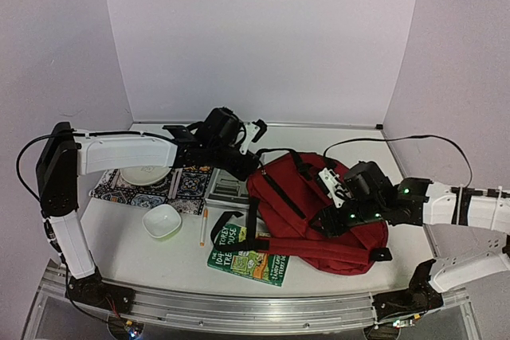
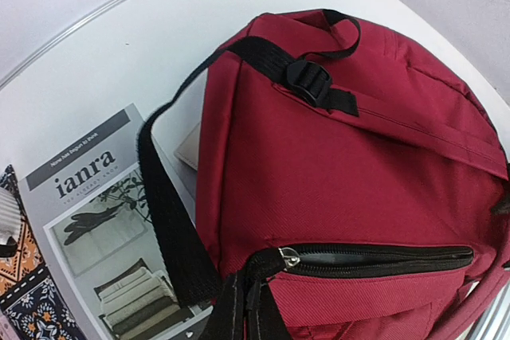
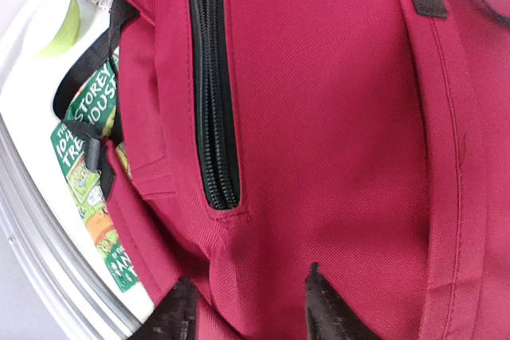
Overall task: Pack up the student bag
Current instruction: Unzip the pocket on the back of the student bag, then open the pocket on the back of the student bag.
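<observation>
Top external: you have 1 student bag (image 1: pixel 319 212) on the table (image 1: pixel 135 252), zip open; 1 green book (image 1: pixel 247 259) partly under its near edge, 1 white bowl (image 1: pixel 162 220) left of it; left gripper (image 1: pixel 239 163) clenched, right gripper (image 3: pixel 248 274) released against it

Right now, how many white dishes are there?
2: a round white plate on the patterned mat; a small white square bowl beside that mat. The dark red fabric backpack may hide others.
</observation>
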Available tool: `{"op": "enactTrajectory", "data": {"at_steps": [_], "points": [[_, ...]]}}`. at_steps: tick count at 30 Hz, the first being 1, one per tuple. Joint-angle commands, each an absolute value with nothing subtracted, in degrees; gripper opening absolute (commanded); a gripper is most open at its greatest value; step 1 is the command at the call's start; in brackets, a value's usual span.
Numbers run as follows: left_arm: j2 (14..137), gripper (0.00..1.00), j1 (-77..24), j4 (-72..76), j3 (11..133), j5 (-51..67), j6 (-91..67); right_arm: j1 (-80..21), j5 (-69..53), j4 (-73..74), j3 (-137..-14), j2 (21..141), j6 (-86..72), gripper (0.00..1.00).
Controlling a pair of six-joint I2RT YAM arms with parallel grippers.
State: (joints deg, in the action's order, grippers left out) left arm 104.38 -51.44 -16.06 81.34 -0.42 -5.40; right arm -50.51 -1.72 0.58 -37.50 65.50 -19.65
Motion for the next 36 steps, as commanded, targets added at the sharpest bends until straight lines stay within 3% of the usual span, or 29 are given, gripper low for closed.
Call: {"op": "enactTrajectory", "data": {"at_steps": [1, 7, 12, 20, 24, 36], "points": [[102.77, 0.0, -51.5, -13.31, 80.89, 1.39, -4.84, -50.45, -0.96, 2.35, -44.43, 68.92, -18.28, 0.57], [100.98, 0.0, -51.68, -11.59, 78.7, 3.43, -6.11, -50.47, 4.06, 2.51, -52.96, 76.93, -15.55, 0.64], [99.69, 0.0, -51.87, -10.78, 77.67, 3.92, -6.4, -50.48, 8.72, 1.91, -57.52, 82.82, -14.37, 0.65], [98.15, 0.0, -51.88, -10.28, 76.34, 3.43, -6.59, -50.45, 6.09, 0.55, -60.62, 90.0, -11.62, 0.7], [97.36, 0.0, -51.86, -10.11, 75.98, 3.51, -6.59, -50.45, 10.32, 0.53, -60.49, 91.81, -11.39, 0.7], [96.34, 0.0, -51.88, -10.02, 74.28, 2.39, -6.34, -50.47, 19.15, 4.47, -60.38, 88.86, -8.48, 0.46]]}}
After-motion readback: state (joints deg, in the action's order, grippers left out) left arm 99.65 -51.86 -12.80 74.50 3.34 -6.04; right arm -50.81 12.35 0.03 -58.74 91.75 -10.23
